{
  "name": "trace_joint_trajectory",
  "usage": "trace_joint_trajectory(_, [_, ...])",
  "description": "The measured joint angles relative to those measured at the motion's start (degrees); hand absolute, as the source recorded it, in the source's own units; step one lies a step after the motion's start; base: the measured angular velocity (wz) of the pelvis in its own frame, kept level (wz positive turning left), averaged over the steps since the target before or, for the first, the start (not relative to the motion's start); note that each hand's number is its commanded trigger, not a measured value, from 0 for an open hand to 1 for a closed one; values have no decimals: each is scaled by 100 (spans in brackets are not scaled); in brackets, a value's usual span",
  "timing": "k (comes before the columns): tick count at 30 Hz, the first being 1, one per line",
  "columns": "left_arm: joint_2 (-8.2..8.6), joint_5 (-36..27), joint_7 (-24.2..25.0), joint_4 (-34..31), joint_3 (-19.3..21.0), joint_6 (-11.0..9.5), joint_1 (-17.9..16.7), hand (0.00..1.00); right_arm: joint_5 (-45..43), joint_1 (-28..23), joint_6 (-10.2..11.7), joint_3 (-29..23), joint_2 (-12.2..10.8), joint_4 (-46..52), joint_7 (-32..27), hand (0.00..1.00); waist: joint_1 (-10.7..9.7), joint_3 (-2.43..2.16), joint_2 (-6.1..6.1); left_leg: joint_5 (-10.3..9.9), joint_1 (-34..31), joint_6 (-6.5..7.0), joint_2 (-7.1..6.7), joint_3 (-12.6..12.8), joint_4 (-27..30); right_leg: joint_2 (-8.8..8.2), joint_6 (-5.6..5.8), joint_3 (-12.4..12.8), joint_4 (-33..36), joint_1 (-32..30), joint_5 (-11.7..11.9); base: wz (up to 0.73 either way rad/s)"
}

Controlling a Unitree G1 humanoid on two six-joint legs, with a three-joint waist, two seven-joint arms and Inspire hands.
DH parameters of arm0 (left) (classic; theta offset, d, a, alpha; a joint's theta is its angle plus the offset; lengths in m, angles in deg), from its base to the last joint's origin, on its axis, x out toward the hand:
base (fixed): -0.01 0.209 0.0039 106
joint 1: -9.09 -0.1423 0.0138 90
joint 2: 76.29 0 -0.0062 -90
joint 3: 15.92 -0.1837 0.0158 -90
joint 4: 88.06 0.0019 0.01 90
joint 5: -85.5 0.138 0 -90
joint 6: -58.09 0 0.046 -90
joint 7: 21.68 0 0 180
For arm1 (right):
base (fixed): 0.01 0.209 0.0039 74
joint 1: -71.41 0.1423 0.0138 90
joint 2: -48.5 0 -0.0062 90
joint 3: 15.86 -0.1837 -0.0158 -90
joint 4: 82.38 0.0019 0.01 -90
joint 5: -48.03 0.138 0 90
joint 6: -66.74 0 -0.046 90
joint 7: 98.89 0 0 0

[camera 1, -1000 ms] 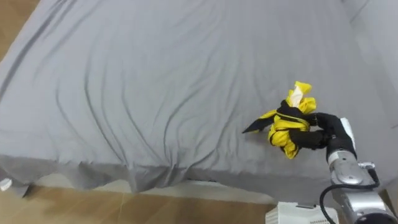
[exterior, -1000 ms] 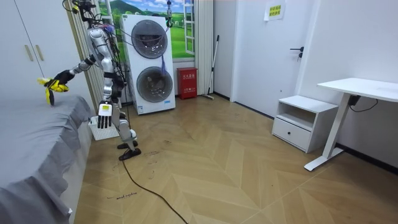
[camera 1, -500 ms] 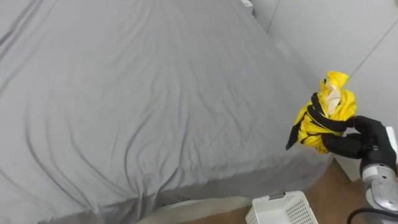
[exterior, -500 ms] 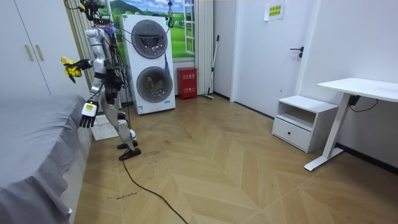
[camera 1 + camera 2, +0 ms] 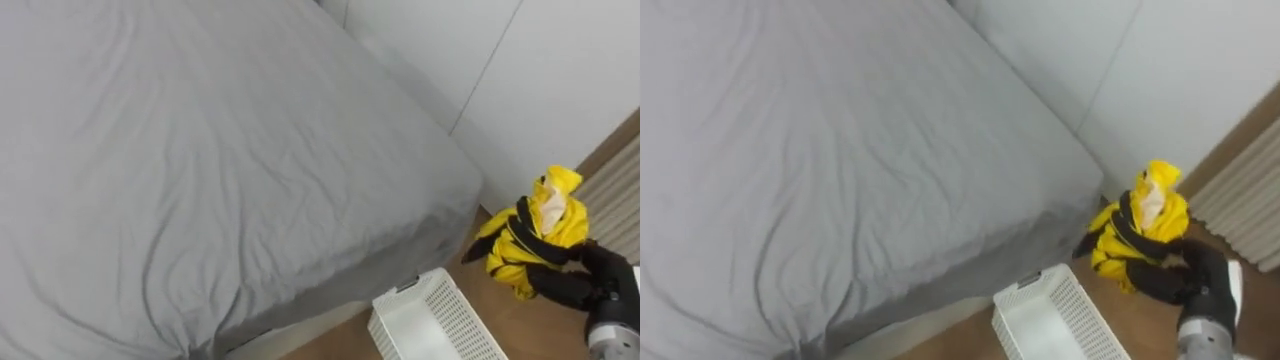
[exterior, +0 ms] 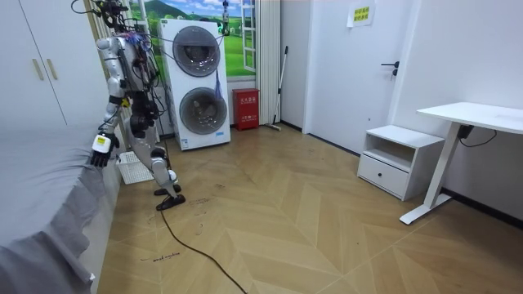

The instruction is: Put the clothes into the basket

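My right hand [image 5: 578,287] is shut on a bunched yellow and black garment [image 5: 536,232], also seen as the garment [image 5: 1138,232] in the right hand [image 5: 1185,281]. It hangs in the air past the corner of the bed, above the wooden floor and a little right of the white slatted basket [image 5: 432,326]. The basket [image 5: 1052,325] stands on the floor against the bed's foot, and what lies inside it is cut off by the picture's lower edge. In the room view my left hand [image 6: 100,152] hangs at my side over the bed's edge, fingers relaxed.
The bed with its wrinkled grey sheet [image 5: 200,160] takes up the left. A white wall [image 5: 560,70] and a ribbed curtain or radiator [image 5: 620,190] lie to the right. Stacked washing machines [image 6: 196,82] stand behind me in the room view, and the basket [image 6: 135,170] is by my feet.
I have turned to my right, so the view swung from the bed's middle to its corner and the basket. The garment, still in my right hand, moved off the bed over the floor.
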Motion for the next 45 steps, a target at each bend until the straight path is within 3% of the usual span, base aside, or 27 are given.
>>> trace_joint_trajectory(4, [-15, -74, 8, -2, -182, 27, 38, 0, 8, 47, -57, -15, 0, -252, -38, 100, -168, -49, 191, 0, -246, 0, -8, 42, 58, 26, 2, 138, 122, -327, 1, -29])
trace_joint_trajectory(5, [-3, -117, 0, 16, -210, 30, 98, 0, 3, 157, -50, -40, 1, -404, -44, 100, -189, -26, 242, 0, -312, 0, -6, 128, 63, 53, 5, 235, 190, -461, 3, -27])
trace_joint_trajectory(10, [68, -224, 24, 177, -356, 15, 248, 0, 6, 497, 11, -200, 75, -1127, -62, 100, -313, -2, 562, 1, -747, 2, -46, 203, 105, 66, 9, 319, 413, -982, 13, -17])
trace_joint_trajectory(12, [73, -381, 45, 171, -437, -74, 303, 0, 33, 641, 43, -203, 126, -1283, -68, 100, -293, 44, 690, 3, -1011, 4, -63, 209, 171, 73, 17, 430, 597, -1340, 8, -22])
trace_joint_trajectory(15, [95, -563, 86, 249, -444, -206, 456, 0, 114, 1065, 243, -201, 192, -1839, -148, 100, -291, 64, 810, 3, -1338, 5, -93, 208, 280, 67, 35, 485, 810, -1742, -4, -12])
trace_joint_trajectory(19, [98, -681, 86, 378, -630, -328, 631, 0, 199, 1539, 430, -65, 226, -2483, -339, 100, -265, 87, 899, 28, -1703, 46, -127, 204, 396, 46, 31, 476, 1017, -2158, -12, 4])
trace_joint_trajectory(23, [127, -802, 73, 387, -954, -357, 769, 0, 211, 1982, 490, 64, 251, -3172, -428, 100, -50, 91, 927, 90, -2055, 131, -176, 189, 393, 38, 18, 521, 1245, -2640, -14, 1])
trace_joint_trajectory(30, [173, -953, 72, 385, -1242, -425, 829, 0, 356, 2298, 534, 346, 335, -3508, -471, 100, 80, 101, 930, 249, -2462, 155, -250, 79, 402, -79, -19, 383, 1455, -3087, -35, 17])
trace_joint_trajectory(34, [193, -1389, 56, 388, -1448, -425, 909, 0, 565, 2378, 597, 456, 406, -3721, -490, 100, 127, 114, 951, 296, -2513, 155, -257, -30, 403, -144, -37, 254, 1464, -3094, -53, 19])
trace_joint_trajectory(35, [196, -1495, 54, 388, -1488, -428, 962, 0, 638, 2387, 597, 463, 406, -3762, -489, 69, 169, 118, 951, 301, -2535, 158, -258, -51, 400, -156, -39, 223, 1464, -3104, -54, 19])
trace_joint_trajectory(36, [197, -1593, 53, 387, -1543, -436, 1008, 0, 695, 2417, 599, 490, 406, -3805, -483, 22, 202, 120, 952, 303, -2555, 160, -255, -72, 397, -169, -44, 193, 1467, -3119, -57, 16])
trace_joint_trajectory(38, [199, -1691, 52, 386, -1576, -435, 1049, 0, 788, 2486, 597, 567, 408, -3922, -467, 0, 205, 125, 952, 312, -2574, 167, -254, -120, 397, -196, -44, 139, 1479, -3127, -78, 15])
trace_joint_trajectory(45, [179, -1801, 52, 380, -1584, -434, 1060, 0, 1002, 2522, 597, 669, 411, -3943, -461, 0, 377, 130, 952, 326, -2640, 168, -268, -202, 395, -240, -42, 63, 1449, -3157, -112, 6])
